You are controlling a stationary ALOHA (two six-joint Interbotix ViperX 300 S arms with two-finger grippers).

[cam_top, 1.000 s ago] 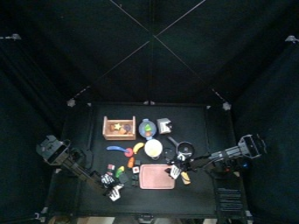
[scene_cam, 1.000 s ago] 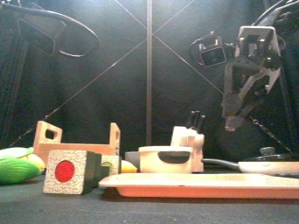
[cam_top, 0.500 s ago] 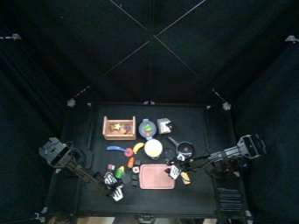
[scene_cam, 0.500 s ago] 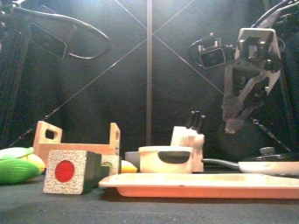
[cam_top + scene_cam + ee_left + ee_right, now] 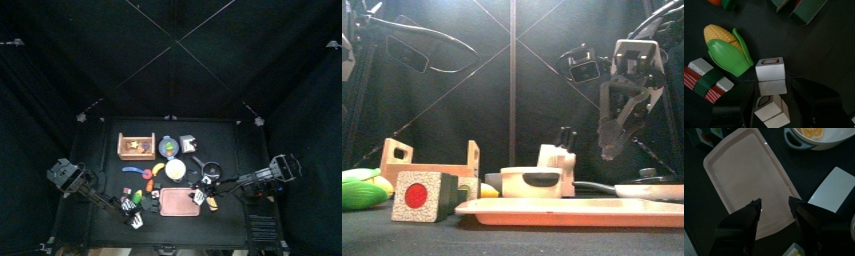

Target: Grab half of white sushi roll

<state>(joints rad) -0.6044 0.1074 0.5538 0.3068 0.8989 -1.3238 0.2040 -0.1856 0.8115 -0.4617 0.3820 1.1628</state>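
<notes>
Half of white sushi roll (image 5: 770,70) sits rimmed face up beside corn (image 5: 725,50), ahead of wide-open left gripper (image 5: 773,95).

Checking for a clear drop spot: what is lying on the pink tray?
Nothing shows on the pink tray: its visible surface is bare. The right gripper hangs above one end, hiding strips of it.

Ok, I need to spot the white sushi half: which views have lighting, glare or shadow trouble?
Left wrist view: the half of white sushi roll shows bright on the black table, one side in shade, no glare. Top view: table and curtains merge in darkness. Front view: evenly lit, yet I cannot pick it out.
</notes>
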